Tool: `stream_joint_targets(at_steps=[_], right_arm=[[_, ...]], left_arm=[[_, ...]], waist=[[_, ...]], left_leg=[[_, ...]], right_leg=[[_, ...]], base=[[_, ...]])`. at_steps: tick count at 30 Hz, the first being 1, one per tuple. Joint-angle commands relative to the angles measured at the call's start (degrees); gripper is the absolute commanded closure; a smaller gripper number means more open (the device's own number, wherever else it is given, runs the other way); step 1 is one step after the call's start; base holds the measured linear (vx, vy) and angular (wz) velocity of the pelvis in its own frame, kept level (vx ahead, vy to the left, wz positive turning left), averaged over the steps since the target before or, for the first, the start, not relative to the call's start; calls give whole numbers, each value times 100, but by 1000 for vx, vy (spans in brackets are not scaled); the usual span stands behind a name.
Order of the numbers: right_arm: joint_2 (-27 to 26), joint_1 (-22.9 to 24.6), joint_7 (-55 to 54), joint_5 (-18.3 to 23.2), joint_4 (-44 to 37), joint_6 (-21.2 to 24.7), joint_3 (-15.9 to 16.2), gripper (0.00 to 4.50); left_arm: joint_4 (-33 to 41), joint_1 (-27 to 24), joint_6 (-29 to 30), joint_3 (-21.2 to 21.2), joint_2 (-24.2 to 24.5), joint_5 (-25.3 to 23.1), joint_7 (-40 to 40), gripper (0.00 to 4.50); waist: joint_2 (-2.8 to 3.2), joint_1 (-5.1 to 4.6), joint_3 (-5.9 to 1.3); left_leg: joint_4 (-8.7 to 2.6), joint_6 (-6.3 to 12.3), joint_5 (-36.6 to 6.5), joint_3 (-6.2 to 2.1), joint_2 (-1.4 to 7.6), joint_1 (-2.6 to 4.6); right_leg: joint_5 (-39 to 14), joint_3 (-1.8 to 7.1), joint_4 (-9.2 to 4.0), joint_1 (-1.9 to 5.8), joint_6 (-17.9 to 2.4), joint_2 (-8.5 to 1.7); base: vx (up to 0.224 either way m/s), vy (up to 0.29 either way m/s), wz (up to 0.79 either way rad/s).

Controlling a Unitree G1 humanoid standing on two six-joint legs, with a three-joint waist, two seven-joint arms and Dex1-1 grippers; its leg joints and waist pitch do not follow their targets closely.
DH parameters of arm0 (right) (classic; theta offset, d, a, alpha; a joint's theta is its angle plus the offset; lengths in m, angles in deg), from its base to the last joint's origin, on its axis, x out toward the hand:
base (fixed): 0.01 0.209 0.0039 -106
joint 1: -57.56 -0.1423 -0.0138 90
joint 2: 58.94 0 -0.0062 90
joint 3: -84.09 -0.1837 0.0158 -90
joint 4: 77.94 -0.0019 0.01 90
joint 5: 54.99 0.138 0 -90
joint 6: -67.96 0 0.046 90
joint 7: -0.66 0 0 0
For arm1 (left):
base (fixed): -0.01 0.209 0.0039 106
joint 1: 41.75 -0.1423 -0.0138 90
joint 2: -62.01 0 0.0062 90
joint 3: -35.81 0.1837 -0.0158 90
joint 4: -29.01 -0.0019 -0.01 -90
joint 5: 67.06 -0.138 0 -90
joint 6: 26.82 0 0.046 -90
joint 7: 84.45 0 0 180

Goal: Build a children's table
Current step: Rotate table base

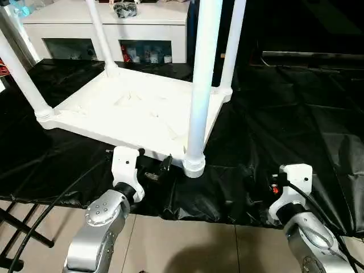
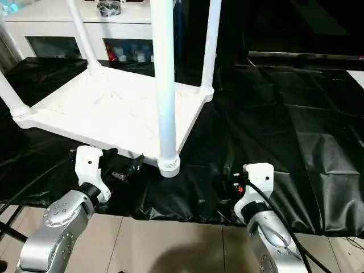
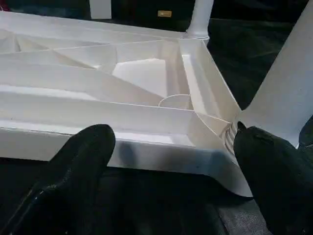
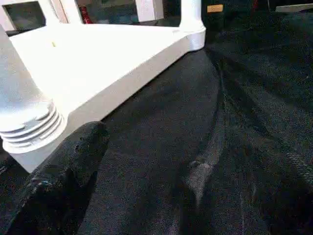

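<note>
The children's table [image 1: 131, 108] lies upside down on a black sheet, its ribbed underside facing up. Its legs stand upright in the corner sockets; the nearest leg [image 1: 202, 85] rises at the front right corner. My left gripper [image 3: 171, 166] is open at the table's front rim, just left of that corner socket [image 1: 194, 165]. Its fingers [image 3: 83, 156] stand wide apart with nothing between them. My right gripper [image 2: 234, 181] hovers low over the sheet to the right of the same corner, open and empty. One of its fingers [image 4: 73, 161] shows beside the socket.
A white cabinet [image 1: 108, 23] with shelf openings stands behind the table. The black sheet [image 1: 296, 125] covers the work table to the right, wrinkled. Tiled floor [image 1: 193, 244] lies in front of it. A black cable [image 1: 51, 210] and a dark frame [image 1: 17, 227] lie at the lower left.
</note>
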Motion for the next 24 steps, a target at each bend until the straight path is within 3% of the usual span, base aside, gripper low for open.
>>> stream_joint_targets(at_steps=[1,12,13,14,15,18,21,23,24], right_arm=[[7,-22,-2,17,2,-1,-11,4],[7,-22,-2,17,2,-1,-11,4],[226,-14,322,-241,867,-178,253,4],[226,-14,322,-241,867,-178,253,4],[153,-129,325,-227,948,-310,259,4],[108,-180,340,-195,958,-346,268,4],[108,-189,372,-172,942,-341,277,4],[101,-190,496,-48,911,-332,258,4],[104,-190,575,31,876,-307,249,4]], left_arm=[[65,10,-8,4,46,-18,12,0],[65,10,-8,4,46,-18,12,0],[-593,408,300,256,751,-278,643,0],[-593,408,300,256,751,-278,643,0],[-755,481,194,332,781,-356,706,0],[-823,510,149,355,781,-381,721,0],[-829,517,165,338,771,-362,714,0],[-823,519,187,314,757,-349,687,0],[-811,512,214,256,735,-262,710,0]], waist=[[-60,21,-268],[-65,20,-266],[-63,20,-264],[-29,5,-165],[21,-14,-222],[-48,-46,-222],[1,-27,-230],[-59,-35,-224],[-53,-29,-222]], left_leg=[[-407,45,-1495,-34,83,39],[-407,44,-1507,-33,81,36],[-410,46,-1517,-33,82,35],[-438,43,-1602,-32,79,22],[-426,1,-1811,-40,33,93],[-433,-31,-1709,-52,66,54],[-430,40,-1576,-53,86,46],[-426,62,-1605,-40,83,49],[-429,97,-1629,-38,81,51]], right_leg=[[-1179,143,-482,204,-548,-144],[-1209,143,-484,206,-540,-144],[-1239,143,-487,204,-534,-146],[-1349,148,-521,138,-497,-141],[-1643,145,-515,124,-441,-103],[-1320,144,-490,190,-578,-140],[-1057,145,-463,193,-728,-150],[-1045,146,-470,196,-750,-147],[-1133,146,-477,199,-743,-157]], base=[[0,0,0],[0,0,0],[0,0,0],[0,0,0],[0,0,0],[0,0,0],[0,0,0],[0,0,0],[0,0,0]])
